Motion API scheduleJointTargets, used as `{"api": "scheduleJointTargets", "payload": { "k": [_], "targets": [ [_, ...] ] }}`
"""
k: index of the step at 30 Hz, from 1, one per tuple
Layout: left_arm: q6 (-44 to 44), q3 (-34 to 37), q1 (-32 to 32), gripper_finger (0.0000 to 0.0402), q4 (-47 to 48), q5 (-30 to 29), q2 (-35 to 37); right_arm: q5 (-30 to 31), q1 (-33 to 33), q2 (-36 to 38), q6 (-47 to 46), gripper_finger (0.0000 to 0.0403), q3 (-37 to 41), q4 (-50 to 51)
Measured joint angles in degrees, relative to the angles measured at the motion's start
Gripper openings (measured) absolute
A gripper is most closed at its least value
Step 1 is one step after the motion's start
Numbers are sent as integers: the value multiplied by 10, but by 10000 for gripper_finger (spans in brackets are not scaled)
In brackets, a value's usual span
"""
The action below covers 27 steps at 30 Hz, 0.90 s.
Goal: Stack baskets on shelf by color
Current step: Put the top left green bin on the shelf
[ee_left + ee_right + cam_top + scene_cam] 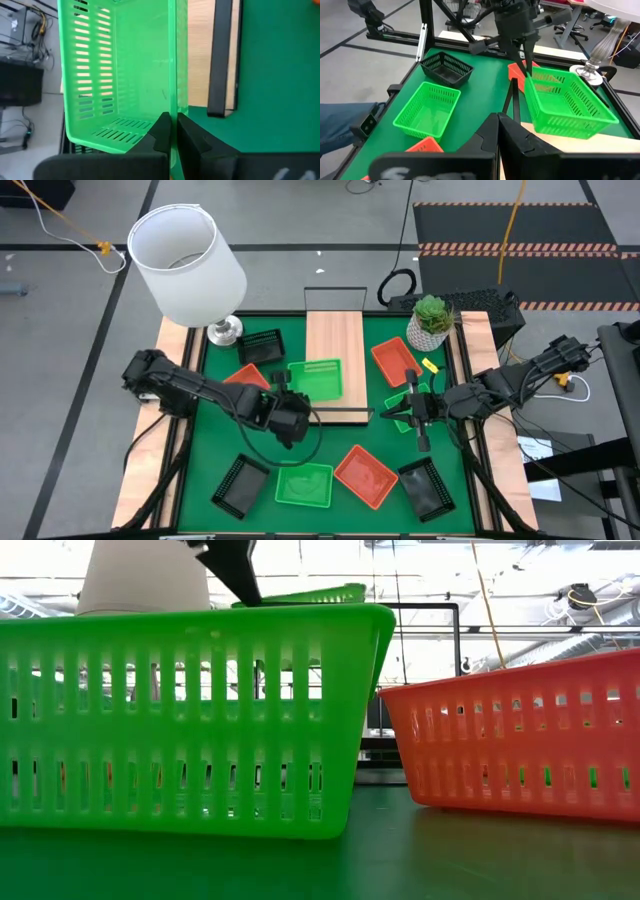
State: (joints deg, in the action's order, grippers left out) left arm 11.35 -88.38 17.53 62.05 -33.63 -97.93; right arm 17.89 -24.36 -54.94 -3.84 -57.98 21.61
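Now, your bright green slatted plastic basket (318,377) hangs partly over the near end of the long light-wood shelf (335,343), mouth up, its long axis running left to right. Your left gripper (171,131) is clamped on its near wall; ease it fully onto the plank, level, before letting go. Your right gripper (420,420), fingers together and empty, waits over the green mat (330,450).
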Motion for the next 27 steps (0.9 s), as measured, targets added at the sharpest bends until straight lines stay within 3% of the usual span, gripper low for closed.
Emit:
{"api": "scheduleJointTargets", "payload": {
  "k": [14,27],
  "targets": [
    [-101,-2,-49,11,-80,49,-72,0,0,1,-21,0,3,-4],
    [-89,-1,-67,10,-92,81,-72,0,0,1,-10,0,3,-3]
  ]
}}
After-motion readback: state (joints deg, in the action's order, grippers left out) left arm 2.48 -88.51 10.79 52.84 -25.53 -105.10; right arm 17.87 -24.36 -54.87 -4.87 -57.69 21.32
